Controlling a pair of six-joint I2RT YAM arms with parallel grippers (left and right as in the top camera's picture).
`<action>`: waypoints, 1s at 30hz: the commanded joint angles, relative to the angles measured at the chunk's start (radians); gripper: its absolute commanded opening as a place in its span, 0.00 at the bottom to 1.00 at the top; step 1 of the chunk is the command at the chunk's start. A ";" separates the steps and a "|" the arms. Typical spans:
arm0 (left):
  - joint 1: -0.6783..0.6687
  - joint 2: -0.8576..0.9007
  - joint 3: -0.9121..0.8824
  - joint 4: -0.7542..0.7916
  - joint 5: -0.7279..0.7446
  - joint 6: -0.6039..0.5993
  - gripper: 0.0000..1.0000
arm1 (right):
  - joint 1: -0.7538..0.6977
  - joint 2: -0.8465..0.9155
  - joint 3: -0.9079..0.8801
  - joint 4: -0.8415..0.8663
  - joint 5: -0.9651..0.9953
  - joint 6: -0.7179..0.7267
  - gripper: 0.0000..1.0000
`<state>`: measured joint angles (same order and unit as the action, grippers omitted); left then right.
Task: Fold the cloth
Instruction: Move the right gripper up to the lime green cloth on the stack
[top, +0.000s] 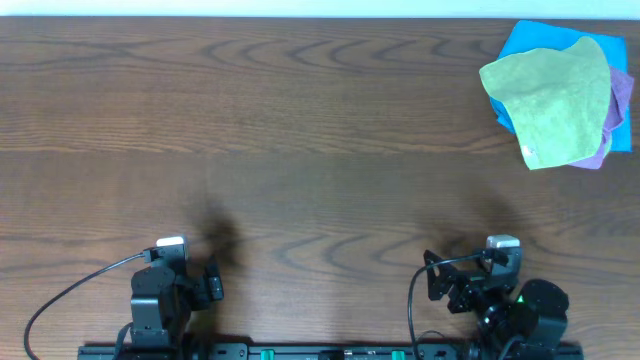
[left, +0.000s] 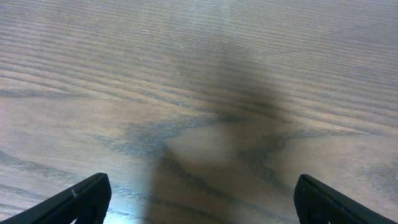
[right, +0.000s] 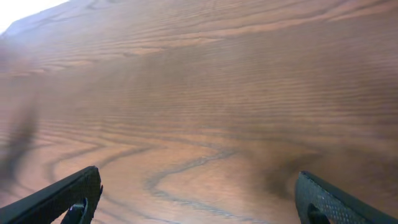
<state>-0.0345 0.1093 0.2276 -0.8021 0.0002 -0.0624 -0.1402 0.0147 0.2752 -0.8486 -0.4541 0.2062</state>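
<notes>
So the big wood-grain worktop (top: 300, 120) is mostly bare, and the cloth (top: 550, 95) sits rumpled in the far right corner, on top of a blue cloth (top: 525, 40) and a purple cloth (top: 618, 100), with its little white tag (top: 530, 153) at the near edge. Both arms are at the near edge, well apart from the pile. The left gripper (left: 199, 199) and right gripper (right: 199, 196) have their jaws spread wide with nothing in them.
</notes>
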 joint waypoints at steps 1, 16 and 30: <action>0.002 -0.010 -0.042 -0.031 -0.008 0.006 0.95 | -0.003 -0.005 -0.002 0.005 -0.029 0.102 0.99; 0.002 -0.010 -0.042 -0.031 -0.007 0.006 0.95 | -0.117 0.533 0.312 0.180 0.246 0.118 0.99; 0.002 -0.010 -0.042 -0.031 -0.007 0.006 0.95 | -0.426 1.244 0.479 0.634 -0.035 0.242 0.99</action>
<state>-0.0345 0.1081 0.2226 -0.7967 -0.0002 -0.0624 -0.5369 1.1770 0.7395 -0.2813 -0.2901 0.4507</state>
